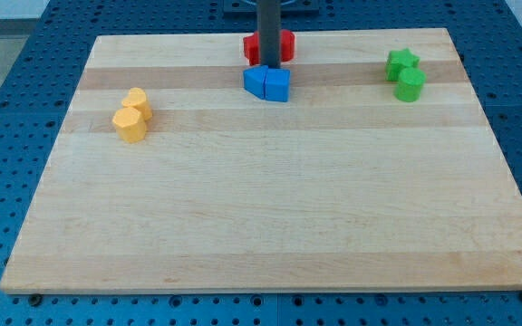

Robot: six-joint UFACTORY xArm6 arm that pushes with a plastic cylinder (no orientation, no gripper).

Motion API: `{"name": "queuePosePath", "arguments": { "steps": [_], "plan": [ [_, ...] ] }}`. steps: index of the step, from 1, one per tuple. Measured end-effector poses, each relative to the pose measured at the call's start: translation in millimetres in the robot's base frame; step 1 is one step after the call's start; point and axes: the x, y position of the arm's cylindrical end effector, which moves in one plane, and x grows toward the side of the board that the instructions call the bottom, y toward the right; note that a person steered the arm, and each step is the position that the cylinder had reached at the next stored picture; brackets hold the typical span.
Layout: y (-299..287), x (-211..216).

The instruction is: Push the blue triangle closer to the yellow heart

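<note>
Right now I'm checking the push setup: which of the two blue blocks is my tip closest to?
The right blue block: my tip sits at its top edge, near the seam with the left blue block.

Single view, raised, angled down, whole wooden board (270, 226), probably front-facing

A pale wooden board (270, 199) is seen with lengthwise grain bands, its finish smooth and matt. It is set on a blue perforated surface (7, 81) that looks like painted metal – dotted with regular holes. The blocks – a blue pair (267, 83), a red pair (284, 43), a green star (402, 62) over a green cylinder (410, 85), a yellow heart (137, 100) beside a yellow pentagon-like block (130, 124) – appear to be moulded of smooth, slightly glossy plastic in flat colours. The dark rod (269, 32) is shown with a dull grey, matt finish.
</note>
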Motion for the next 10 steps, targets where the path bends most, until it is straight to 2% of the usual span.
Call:
{"name": "queuePosePath", "arguments": {
  "steps": [1,4,7,10],
  "plan": [
    [15.3,10.5],
    [14.2,38.4],
    [-43.3,35.9],
    [-86.7,3.8]
  ]
}}
